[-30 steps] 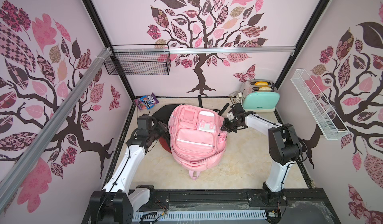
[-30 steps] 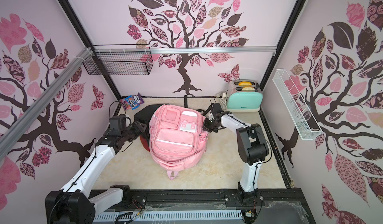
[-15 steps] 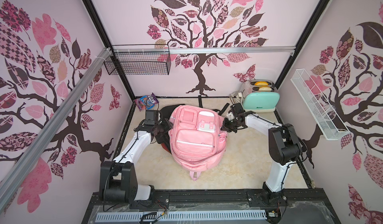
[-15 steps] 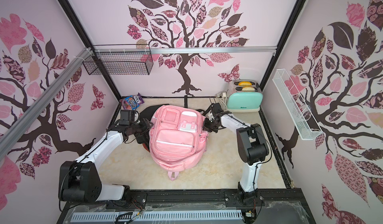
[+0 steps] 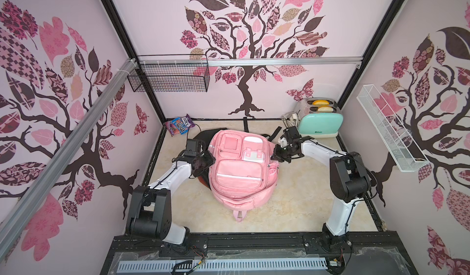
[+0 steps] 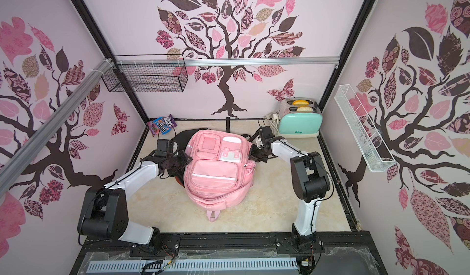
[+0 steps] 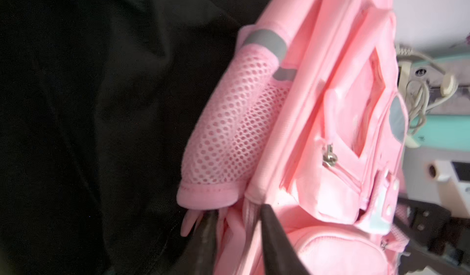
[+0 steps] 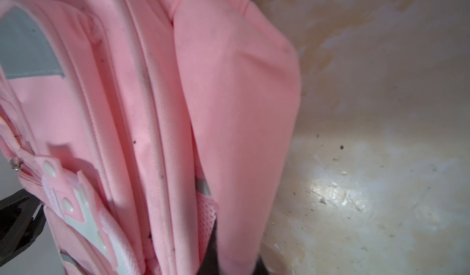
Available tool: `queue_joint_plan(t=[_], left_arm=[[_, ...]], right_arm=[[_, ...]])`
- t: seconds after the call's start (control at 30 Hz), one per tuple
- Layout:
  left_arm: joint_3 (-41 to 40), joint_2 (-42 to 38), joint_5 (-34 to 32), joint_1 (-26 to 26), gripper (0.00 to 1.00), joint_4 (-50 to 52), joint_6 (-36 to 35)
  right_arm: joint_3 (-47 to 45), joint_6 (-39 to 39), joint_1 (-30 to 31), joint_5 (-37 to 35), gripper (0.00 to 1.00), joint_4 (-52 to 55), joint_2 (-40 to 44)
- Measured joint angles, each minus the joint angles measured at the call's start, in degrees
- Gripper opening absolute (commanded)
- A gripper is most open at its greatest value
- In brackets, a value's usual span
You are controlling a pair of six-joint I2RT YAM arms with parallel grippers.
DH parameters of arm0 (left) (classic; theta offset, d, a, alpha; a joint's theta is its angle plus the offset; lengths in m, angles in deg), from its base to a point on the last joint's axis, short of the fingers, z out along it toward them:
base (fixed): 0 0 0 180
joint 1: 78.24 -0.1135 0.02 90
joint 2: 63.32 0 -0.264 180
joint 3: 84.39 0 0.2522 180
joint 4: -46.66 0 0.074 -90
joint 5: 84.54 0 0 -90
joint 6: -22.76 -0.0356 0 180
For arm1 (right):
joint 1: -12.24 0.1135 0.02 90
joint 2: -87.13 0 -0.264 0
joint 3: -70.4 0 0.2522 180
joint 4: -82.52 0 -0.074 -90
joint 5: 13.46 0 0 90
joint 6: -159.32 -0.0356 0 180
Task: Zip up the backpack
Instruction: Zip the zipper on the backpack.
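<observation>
Currently: backpack [image 5: 239,169] front-up on surface [image 5: 292,197], near toaster [image 5: 319,123]. Left gripper [image 5: 209,159] closing on pink fold [image 7: 236,225], flank away from toaster; right gripper [image 5: 276,156] clenched on flap [image 8: 241,108], toaster-side flank. Likely soft, floppy, light: take hold close to opening edge, keep fabric taut while closing.

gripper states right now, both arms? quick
Left gripper: still closing on the backpack fabric at its side.
Right gripper: closed, pinching fabric on the opposite side.

The beige tabletop [image 5: 292,205] bears a pink backpack [image 5: 240,174], a toaster [image 5: 320,125] and a candy bag [image 5: 180,125].
</observation>
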Motion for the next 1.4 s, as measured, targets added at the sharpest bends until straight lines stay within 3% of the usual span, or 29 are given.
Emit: queue_joint_plan(t=[0.3,0.7,1.03,1.13,1.27,1.3,1.4], left_arm=[[-0.6,-3.4,0.6,0.8,0.0,-0.9,-0.4],[-4.4,-22.1,3.1,1.8,0.0,4.5,0.7],[-18.6,-27.6,1.6,1.8,0.0,2.1,5.6],[-21.8,-28.2,2.1,1.8,0.0,-3.1,7.5],[-23.4,-28.1,2.7,1.8,0.0,-7.3,8.8],[-23.8,-28.1,3.0,1.7,0.0,-8.2,9.0],[-24.7,-28.1,3.7,1.4,0.0,-10.4,9.9]], right_arm=[[0.2,0.0,-0.3,-1.2,0.0,1.1,1.0],[12.5,2.8,1.5,-3.1,0.0,10.4,5.5],[21.6,6.3,6.3,-6.4,0.0,15.2,-5.7],[24.1,7.0,6.2,-8.0,0.1,17.5,-9.5],[28.0,7.7,6.1,-10.0,0.31,20.5,-12.1],[28.7,7.7,6.1,-11.0,0.48,21.0,-12.2],[30.6,7.5,6.1,-14.9,0.54,22.9,-12.1]])
